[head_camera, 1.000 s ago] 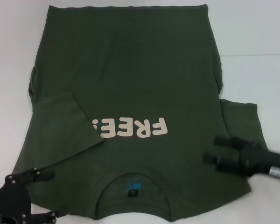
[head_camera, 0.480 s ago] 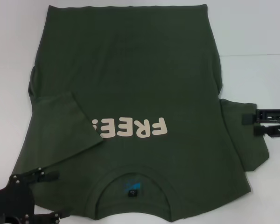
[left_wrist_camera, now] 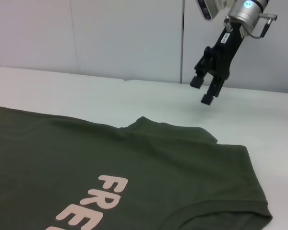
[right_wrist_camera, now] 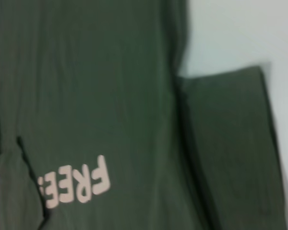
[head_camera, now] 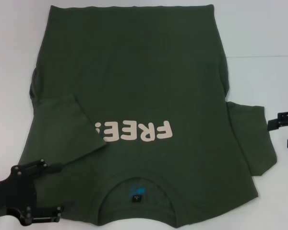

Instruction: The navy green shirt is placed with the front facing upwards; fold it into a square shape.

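Between both spread tools, left tool (head_camera: 41, 192) and right tool (head_camera: 287, 129), the navy green shirt (head_camera: 134, 86).

i'm looking at a white table (head_camera: 259, 43) that fills the head view, with a thin seam line running across it on the right. through the left wrist camera i see pale grey wall panels (left_wrist_camera: 86, 38) behind the table, split by a vertical joint. lighting is even and soft.
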`<state>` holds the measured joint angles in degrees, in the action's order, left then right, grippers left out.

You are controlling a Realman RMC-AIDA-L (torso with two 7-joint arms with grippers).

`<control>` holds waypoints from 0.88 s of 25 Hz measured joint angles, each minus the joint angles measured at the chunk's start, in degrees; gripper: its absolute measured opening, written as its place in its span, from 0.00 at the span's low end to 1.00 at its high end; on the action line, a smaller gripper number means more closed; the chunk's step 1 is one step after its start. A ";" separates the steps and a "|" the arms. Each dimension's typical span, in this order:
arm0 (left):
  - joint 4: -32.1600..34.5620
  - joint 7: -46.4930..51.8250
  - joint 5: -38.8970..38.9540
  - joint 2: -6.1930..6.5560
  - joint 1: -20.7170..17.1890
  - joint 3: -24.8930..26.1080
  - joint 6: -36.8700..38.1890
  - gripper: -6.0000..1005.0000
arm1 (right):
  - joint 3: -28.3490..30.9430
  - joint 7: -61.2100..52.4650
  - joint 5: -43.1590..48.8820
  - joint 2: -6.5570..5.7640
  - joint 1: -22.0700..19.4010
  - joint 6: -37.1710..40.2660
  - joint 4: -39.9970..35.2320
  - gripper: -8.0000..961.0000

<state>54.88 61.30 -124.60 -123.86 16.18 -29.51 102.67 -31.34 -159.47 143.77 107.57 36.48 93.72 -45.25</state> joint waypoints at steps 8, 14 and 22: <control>-0.57 0.67 -0.09 -0.04 0.71 -0.13 -0.25 0.89 | -0.33 -1.54 3.79 -0.29 -0.05 -1.07 2.58 0.95; -0.69 0.70 -0.12 -0.18 0.38 -0.31 0.42 0.89 | 0.00 0.09 6.47 -0.43 -0.34 -2.67 2.60 0.95; -0.80 0.82 -0.12 -0.14 0.33 -0.38 0.35 0.89 | -0.44 1.74 6.39 0.69 0.45 -4.60 3.13 0.95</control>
<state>54.08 62.12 -124.72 -124.01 16.52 -29.89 103.02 -31.78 -157.73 150.17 108.26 36.93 89.13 -42.13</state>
